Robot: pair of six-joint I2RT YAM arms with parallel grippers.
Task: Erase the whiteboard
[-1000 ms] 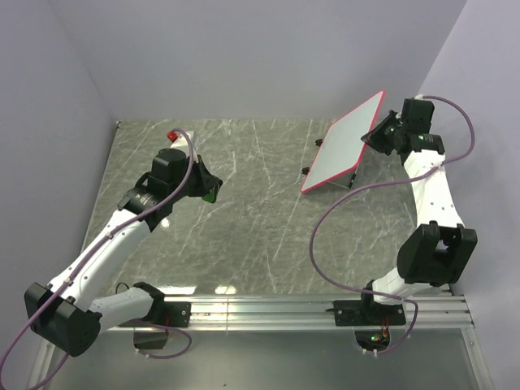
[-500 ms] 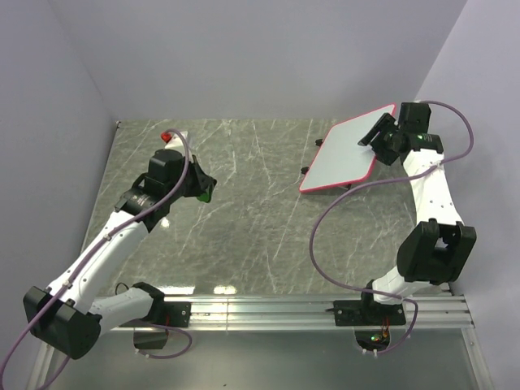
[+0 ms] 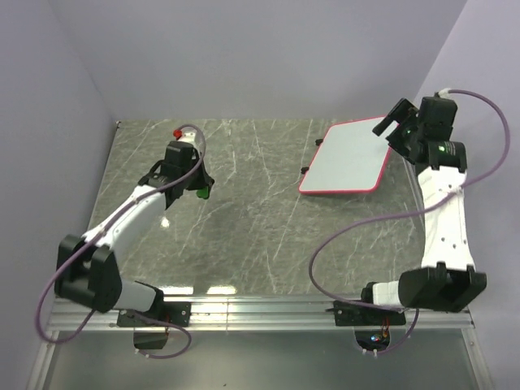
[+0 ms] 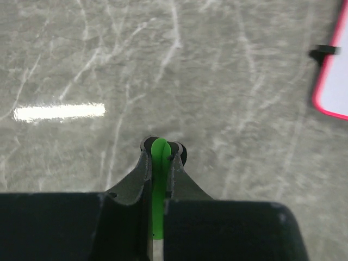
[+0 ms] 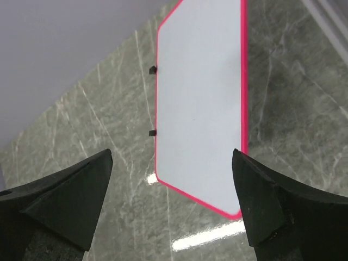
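Entry: the flat white whiteboard with its thin red-pink rim [image 3: 345, 158] appears to stand tilted, its right side raised, at the far right of the grey marble-patterned tabletop [image 3: 260, 227], and I can make out no marks on it in any view. The right gripper [image 5: 171, 157] hovers over its far right corner with jaws spread wide and nothing between them. The left gripper [image 4: 160, 151] is clamped on a thin bright green piece [image 4: 158, 190], presumably my eraser, well apart from the board on the left side. Risks as I judge them: nothing pins the board, so a wiping stroke from the left could shove it toward the lavender right wall [image 3: 487, 81], which is close. The green piece is pinched narrowly and could twist or slip under downward pressure. The right arm's purple cable [image 3: 312, 260] loops near the board's near edge and might snag. Two small black tabs [image 5: 153, 69] stick out from the board's left edge, right where the left arm would arrive. Open room: the bare middle of the table between left gripper and board.
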